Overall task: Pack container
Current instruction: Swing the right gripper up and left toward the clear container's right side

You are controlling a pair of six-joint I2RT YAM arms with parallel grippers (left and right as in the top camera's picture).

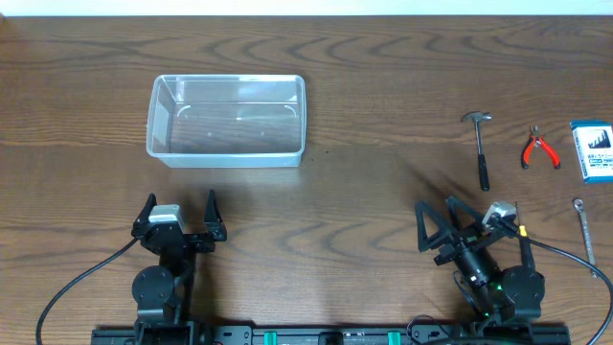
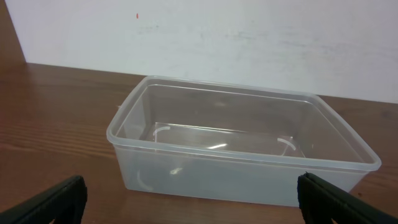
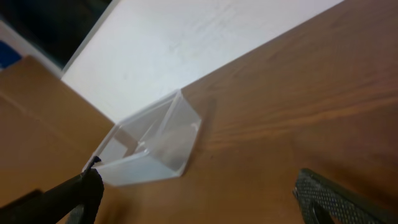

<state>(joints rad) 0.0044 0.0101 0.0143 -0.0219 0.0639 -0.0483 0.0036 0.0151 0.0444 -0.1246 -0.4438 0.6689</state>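
The empty container (image 1: 226, 122) lies on the desk with its long axis left-to-right, the released left gripper (image 1: 180, 201) squarely on its near side, the right gripper (image 1: 437, 216), also released, well to its right beside the hammer (image 1: 482, 153).

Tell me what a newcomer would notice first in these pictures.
The clear, empty container stands out first, alone on the far left part of the wooden table. Next comes the cluster at the right edge: a hammer, red-handled pliers, a blue-and-white box and a slim metal tool. At the near edge, the left gripper and right gripper are open, holding nothing.
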